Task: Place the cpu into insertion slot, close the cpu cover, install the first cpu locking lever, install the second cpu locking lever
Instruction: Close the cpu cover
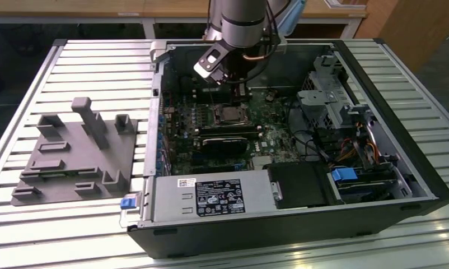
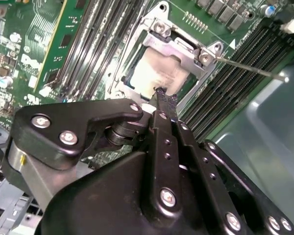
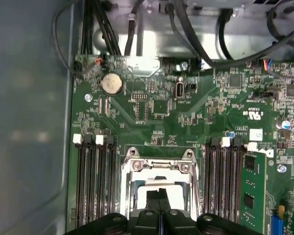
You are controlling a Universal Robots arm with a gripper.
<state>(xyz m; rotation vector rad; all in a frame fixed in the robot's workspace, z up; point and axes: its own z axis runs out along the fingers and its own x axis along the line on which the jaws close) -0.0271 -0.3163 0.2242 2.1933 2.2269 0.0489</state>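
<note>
The cpu [image 2: 154,73] is a small flat square chip with a pale silver-grey metal top that catches the light. It lies flat in the slot [image 3: 129,193] on the green board. In the exterior view it shows as a light square [image 1: 229,115] near the middle of the board, inside the open case [image 1: 403,140]. Being square, it has no long axis. Its face points straight up out of the board and its edges run parallel to the memory slots [image 3: 95,181] on either side.

The cover [image 3: 159,167] is a thin silvery plate with a large square window. It appears to lie down over the cpu, whose top shows through the window. Two screw heads sit at the corners of the cover's far bar. In the second wrist view a thin metal lever [image 2: 250,68] sticks out from one corner of the slot, across the neighbouring memory slots and toward the case wall. It is not tucked in along the slot's side.

The gripper [image 2: 160,94] hangs directly over the slot, and its black fingers [image 3: 154,196] are pressed together with nothing seen between them. The tips sit at the near edge of the cover's window, just above the cpu's top. The pictures do not show whether they touch metal.

The case lies on its side on a slatted table [image 1: 97,56], and a grey fixture [image 1: 75,151] stands beside it at the exterior view's left.
</note>
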